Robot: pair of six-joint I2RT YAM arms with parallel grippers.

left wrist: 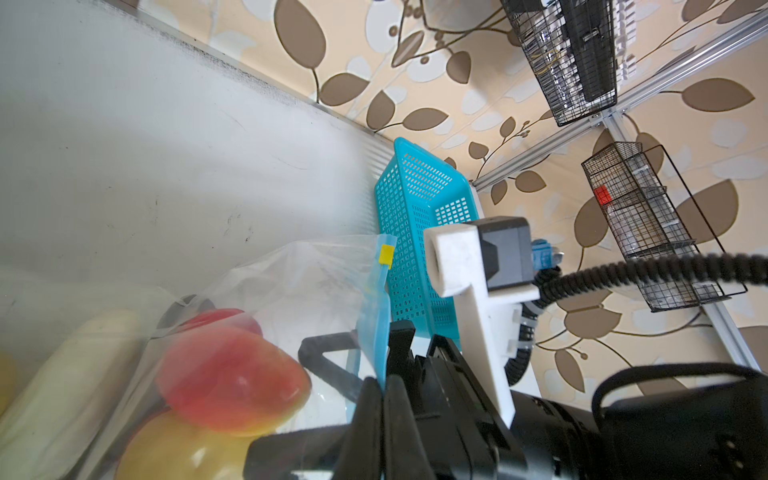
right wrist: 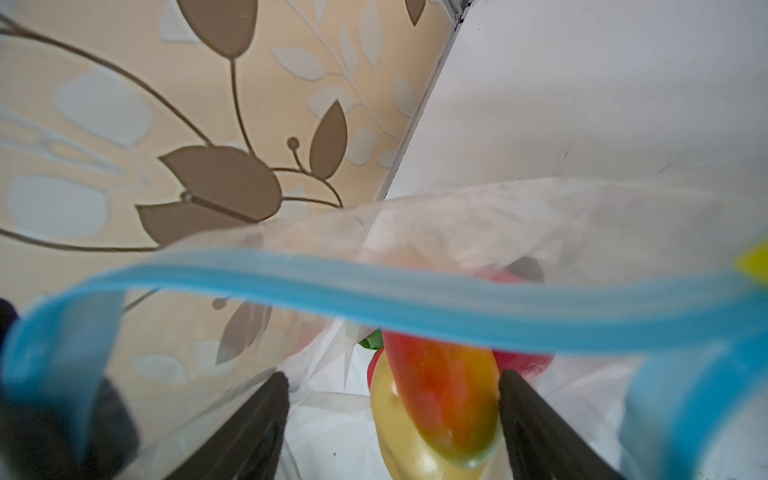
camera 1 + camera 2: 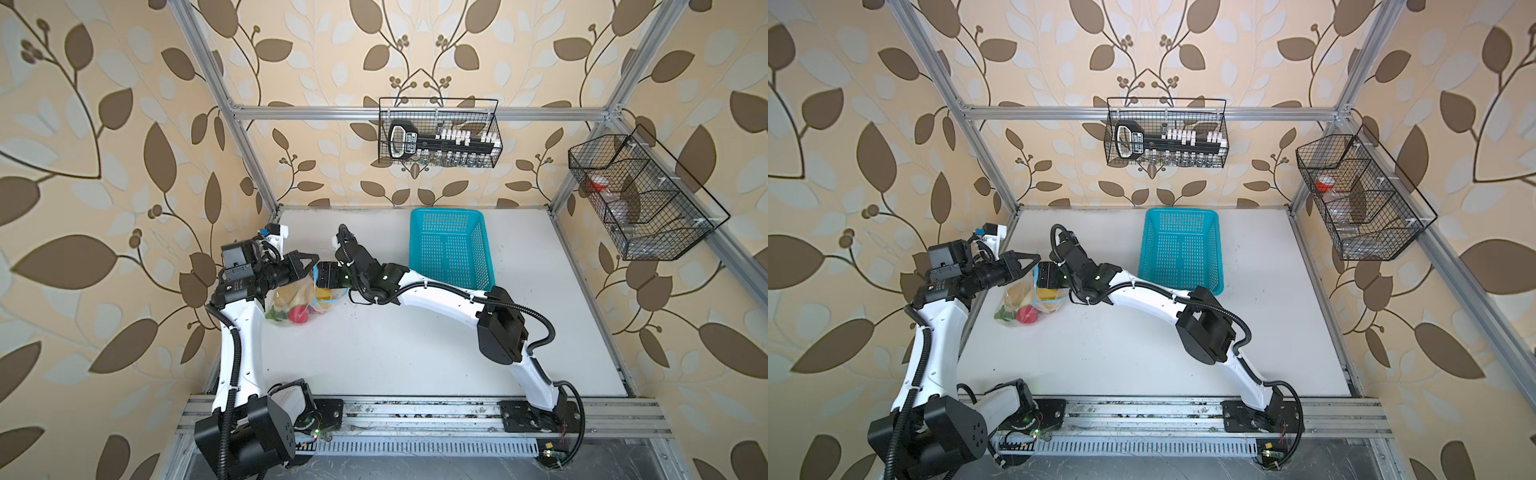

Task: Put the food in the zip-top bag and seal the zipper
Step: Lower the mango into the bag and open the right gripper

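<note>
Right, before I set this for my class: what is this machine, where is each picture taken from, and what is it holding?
It is two robot arms at a white table. Two pictures look down from overhead; two come from cameras on the wrists. The left gripper is shut on the mouth edge of a clear zip-top bag holding toy food. The right gripper is open inside the mouth, jaws either side of a red-yellow fruit. A turquoise basket stands farther back.
</note>
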